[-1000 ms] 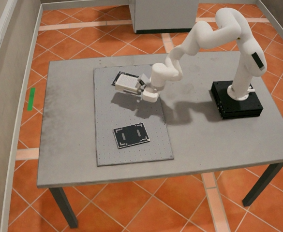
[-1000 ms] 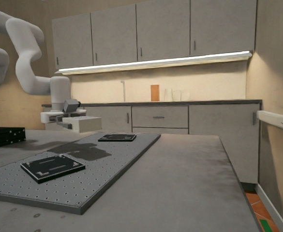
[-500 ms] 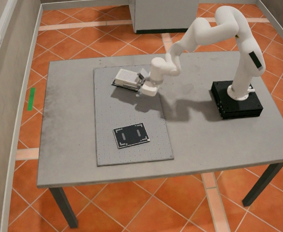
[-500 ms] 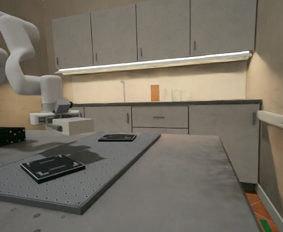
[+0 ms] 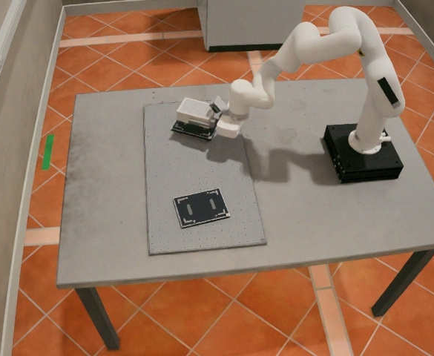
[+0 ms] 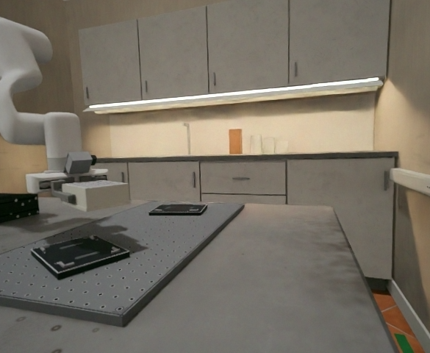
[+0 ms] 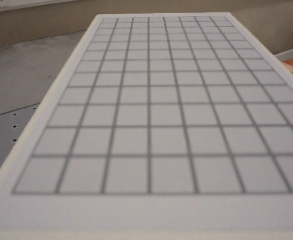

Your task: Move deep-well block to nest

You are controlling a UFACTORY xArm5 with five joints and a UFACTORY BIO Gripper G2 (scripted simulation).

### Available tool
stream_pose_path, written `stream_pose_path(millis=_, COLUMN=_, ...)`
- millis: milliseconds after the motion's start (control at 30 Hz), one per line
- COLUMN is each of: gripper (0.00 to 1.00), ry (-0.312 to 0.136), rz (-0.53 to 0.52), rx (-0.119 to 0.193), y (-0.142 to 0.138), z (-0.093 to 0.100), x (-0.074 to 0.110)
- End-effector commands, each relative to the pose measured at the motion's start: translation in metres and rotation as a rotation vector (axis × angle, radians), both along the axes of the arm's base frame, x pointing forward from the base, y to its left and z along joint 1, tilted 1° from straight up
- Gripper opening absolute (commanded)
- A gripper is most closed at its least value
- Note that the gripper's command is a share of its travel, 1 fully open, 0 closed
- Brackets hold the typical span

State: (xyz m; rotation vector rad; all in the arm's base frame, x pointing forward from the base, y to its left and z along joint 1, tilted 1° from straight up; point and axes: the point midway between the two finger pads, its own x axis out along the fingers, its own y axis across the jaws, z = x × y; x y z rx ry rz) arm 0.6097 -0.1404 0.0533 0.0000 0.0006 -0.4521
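The white deep-well block (image 5: 194,110) (image 6: 100,195) (image 7: 151,115) is held in the air, looking roughly level. My gripper (image 5: 207,116) (image 6: 79,190) is shut on its end nearest the arm. In the top view the block hangs over nest N2 (image 5: 194,132) (image 6: 95,259), the black plate at the back; the exterior view shows a clear gap beneath it. Nest N1 (image 5: 201,208) (image 6: 178,209), the black plate nearer the top camera, is empty. The wrist view shows the block's gridded top; its cut-off corner cannot be made out. The fingertips are outside the wrist view.
Both nests stand on a grey perforated board (image 5: 197,165) (image 6: 162,251) on the table (image 5: 105,184) (image 6: 267,265). The arm's black base (image 5: 366,165) (image 6: 9,209) stands beyond the board. Cabinets and a counter stand in the background of the exterior view.
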Motion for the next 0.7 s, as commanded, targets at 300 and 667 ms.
stream_pose_path(millis=300, gripper=0.0, ry=-0.003, rz=0.0, rx=-0.01, y=-0.043, z=0.002, x=0.0)
stream_pose_path(millis=667, gripper=0.0, ry=-0.003, rz=0.0, rx=-0.01, y=-0.049, z=0.002, x=-0.001)
